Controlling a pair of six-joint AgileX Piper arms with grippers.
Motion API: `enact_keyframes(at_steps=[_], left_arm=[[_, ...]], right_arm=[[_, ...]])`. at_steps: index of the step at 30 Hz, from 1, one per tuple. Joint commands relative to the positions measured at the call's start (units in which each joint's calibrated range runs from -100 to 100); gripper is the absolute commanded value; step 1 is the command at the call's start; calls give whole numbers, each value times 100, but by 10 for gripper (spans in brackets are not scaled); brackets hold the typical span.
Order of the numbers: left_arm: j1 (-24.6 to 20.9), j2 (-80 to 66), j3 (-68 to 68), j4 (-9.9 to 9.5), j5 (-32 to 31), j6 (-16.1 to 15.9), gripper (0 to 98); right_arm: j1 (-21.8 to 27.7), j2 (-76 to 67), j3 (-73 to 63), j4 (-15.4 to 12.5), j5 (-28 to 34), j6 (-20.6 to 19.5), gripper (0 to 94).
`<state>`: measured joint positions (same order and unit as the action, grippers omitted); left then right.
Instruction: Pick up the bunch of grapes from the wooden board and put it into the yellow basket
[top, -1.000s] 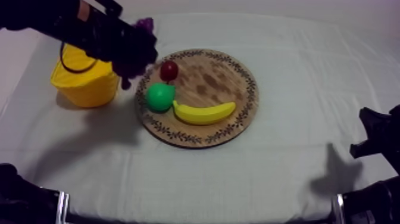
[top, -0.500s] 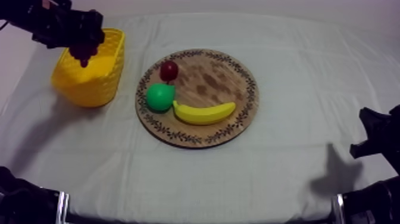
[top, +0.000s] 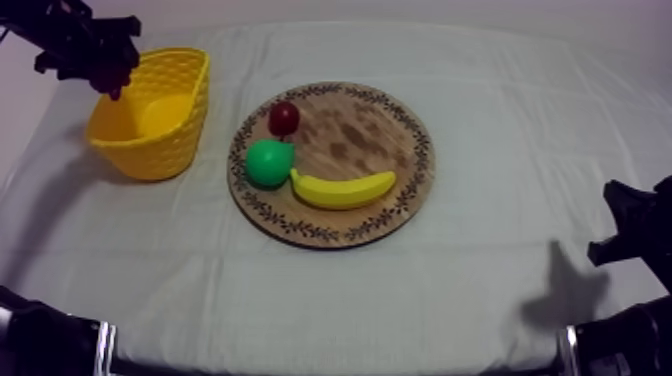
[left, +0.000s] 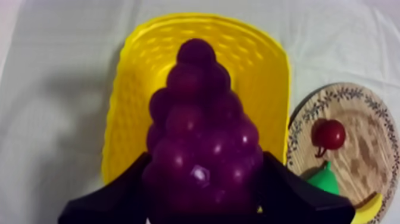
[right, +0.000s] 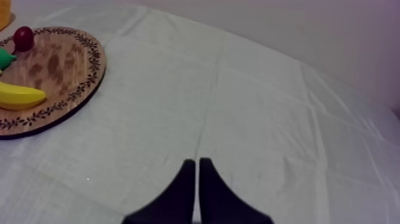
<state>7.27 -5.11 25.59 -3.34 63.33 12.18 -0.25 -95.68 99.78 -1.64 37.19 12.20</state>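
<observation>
The purple bunch of grapes (left: 202, 137) is clamped between the black fingers of my left gripper (left: 202, 179), hanging over the opening of the yellow basket (left: 271, 71). From above, my left gripper (top: 110, 72) hovers at the far left rim of the yellow basket (top: 150, 150), which leans at the table's back left. The round wooden board (top: 400, 120) lies right of the basket. My right gripper (top: 625, 228) rests low at the right side; its fingers (right: 187, 184) lie together as a narrow wedge over bare cloth.
On the board's left half lie a small red fruit (top: 284, 118) and a green pear (top: 269, 162), with a banana (top: 343, 189) across its front middle. Grey-white cloth stretches free to the right and in front of the board.
My left arm has carried the grapes leftward, from beside the board's edge to above the basket's far left rim. The right arm and the fruit on the board have stayed put.
</observation>
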Motion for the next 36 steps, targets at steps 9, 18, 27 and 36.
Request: enact_keyframes(at_steps=[9,18,27,36], left_arm=[[-56,1080,-54,-54,-380,33,293],[6,1714,34,20,-769,16,291],[108,1968,38,95,-1022,-28,308],[173,1650,264,81,-1365,-141,668]], right_arm=[[2,0,-1,0,-2,-1,5],[2,0,-1,0,-2,-1,5],[2,0,-1,0,-2,-1,5],[2,0,-1,0,-2,-1,5]])
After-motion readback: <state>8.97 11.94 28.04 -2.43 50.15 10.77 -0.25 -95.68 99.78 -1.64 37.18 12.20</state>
